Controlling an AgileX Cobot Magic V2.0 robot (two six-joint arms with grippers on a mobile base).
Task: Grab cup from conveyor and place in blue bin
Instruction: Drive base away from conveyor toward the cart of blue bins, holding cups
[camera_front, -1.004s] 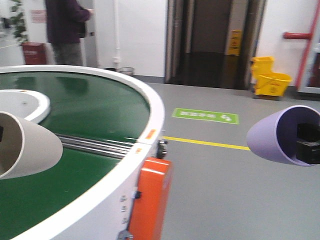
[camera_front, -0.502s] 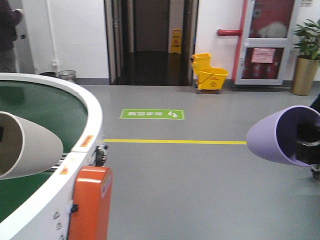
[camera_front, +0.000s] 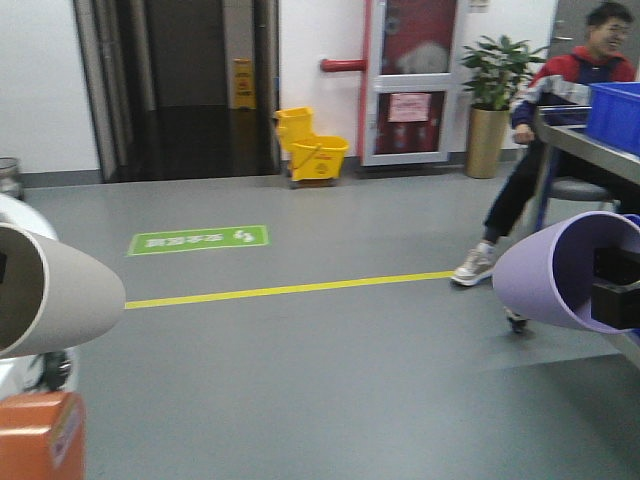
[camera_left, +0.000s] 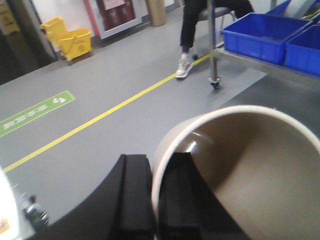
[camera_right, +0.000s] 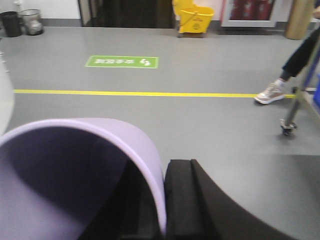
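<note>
Front view, tan cup (camera_front: 50, 290): up in the air on the left, lying on its side over the grey floor.
Front view, purple cup (camera_front: 555, 270): up in the air on the right, also on its side.
Front view, blue bin (camera_front: 615, 105): on the steel table (camera_front: 580, 145), up behind the purple cup. No cup is in it yet.
Front view, conveyor (camera_front: 12, 218): only a small bit of white rim shows at the left edge.
Left wrist view, left gripper (camera_left: 156, 195): almost closed. It pinches the tan cup's wall, one finger inside and one outside.
Right wrist view, right gripper (camera_right: 164, 210): squeezed on the purple cup's wall in the same way. The inside finger is hard to see.
How the cups feel: they look light, thin and smooth, so I think they could slip or bend.
Best place to hold: the wall just below the rim.
</note>
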